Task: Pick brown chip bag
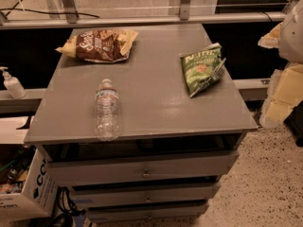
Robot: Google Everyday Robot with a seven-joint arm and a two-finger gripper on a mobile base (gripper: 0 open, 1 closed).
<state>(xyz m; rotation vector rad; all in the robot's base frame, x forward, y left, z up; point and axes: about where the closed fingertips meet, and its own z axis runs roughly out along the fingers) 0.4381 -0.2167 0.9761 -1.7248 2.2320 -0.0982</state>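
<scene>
The brown chip bag (pixel 98 45) lies flat at the far left corner of the grey cabinet top (pixel 156 103). Its front is dark brown with white lettering and its ends are yellow-tan. My gripper (pixel 285 91) shows as a pale shape at the right edge of the view, beyond the cabinet's right side. It is well away from the brown bag and holds nothing that I can see.
A smaller green chip bag (pixel 202 68) lies on the right side of the top. A clear plastic water bottle (pixel 107 110) lies near the front left edge. A pump bottle (pixel 12 83) stands on a ledge at left. A cardboard box (pixel 23 188) sits on the floor at lower left.
</scene>
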